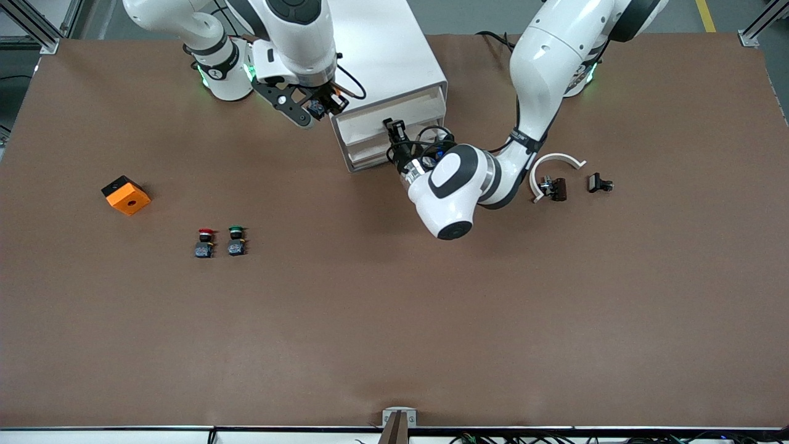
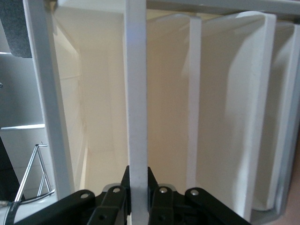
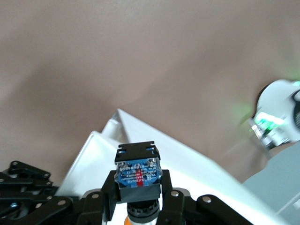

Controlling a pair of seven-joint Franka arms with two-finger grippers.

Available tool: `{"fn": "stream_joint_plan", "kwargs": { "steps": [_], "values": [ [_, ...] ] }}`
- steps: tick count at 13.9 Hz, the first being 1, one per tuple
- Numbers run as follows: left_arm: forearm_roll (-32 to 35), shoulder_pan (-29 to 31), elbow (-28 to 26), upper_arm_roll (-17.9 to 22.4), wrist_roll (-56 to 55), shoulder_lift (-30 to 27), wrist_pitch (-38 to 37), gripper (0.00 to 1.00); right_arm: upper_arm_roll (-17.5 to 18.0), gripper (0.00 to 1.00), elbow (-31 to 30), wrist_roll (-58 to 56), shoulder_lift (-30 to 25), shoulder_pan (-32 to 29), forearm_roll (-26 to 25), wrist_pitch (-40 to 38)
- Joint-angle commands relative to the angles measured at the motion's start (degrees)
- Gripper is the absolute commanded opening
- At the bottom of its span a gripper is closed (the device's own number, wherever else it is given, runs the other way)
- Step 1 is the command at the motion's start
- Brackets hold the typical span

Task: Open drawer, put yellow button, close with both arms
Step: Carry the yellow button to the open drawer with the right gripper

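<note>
The white drawer cabinet [image 1: 382, 55] stands at the table's robot end. Its top drawer [image 1: 394, 118] looks pulled out a little. My left gripper [image 1: 392, 129] is at the drawer's front, shut on the drawer's white handle bar [image 2: 136, 93]. In the left wrist view the gripper [image 2: 138, 171] clamps that bar, with the pale drawer inside showing past it. My right gripper [image 1: 320, 106] hovers beside the cabinet's corner toward the right arm's end, shut on the yellow button [image 1: 317, 109]. In the right wrist view the gripper [image 3: 138, 180] holds the button [image 3: 138, 171] by its dark block, label outward.
A red-capped button [image 1: 205, 242] and a green-capped button [image 1: 236, 240] stand side by side nearer the front camera. An orange block [image 1: 126, 195] lies toward the right arm's end. A white curved piece [image 1: 555, 163] and two small black clips [image 1: 556, 188] lie toward the left arm's end.
</note>
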Motion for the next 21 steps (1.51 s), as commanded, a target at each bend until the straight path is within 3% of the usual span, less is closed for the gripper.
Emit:
{"fn": "stream_joint_plan", "kwargs": {
  "steps": [1,10,18,19,20,21],
  "values": [
    [-0.12,1.83,2.47,0.06,-1.33,-0.10,-0.27,0.12,-0.80,0.37,2.06,8.76,2.35,1.15,1.98,3.52],
    [0.05,1.83,5.28,5.86,-0.71,-0.10,0.26,0.13,-0.80,0.39,5.57,19.25,8.24,4.49,4.26,7.75],
    [-0.03,2.01,6.34,8.32,-0.10,-0.19,0.61,0.23,-0.80,0.39,8.11,20.04,13.15,5.46,5.67,12.59],
    [-0.03,2.01,6.34,8.41,0.07,-0.19,0.61,0.56,-0.80,0.39,8.90,20.22,13.86,5.46,6.11,12.68],
    [-0.03,2.01,6.34,8.59,0.34,-0.19,0.61,0.79,-0.80,0.39,9.52,21.00,14.65,5.46,6.20,12.68],
    [-0.03,2.01,6.60,8.94,0.43,-0.28,0.61,0.95,-0.80,0.39,10.40,21.27,15.44,5.46,6.20,12.68]
  ]
}}
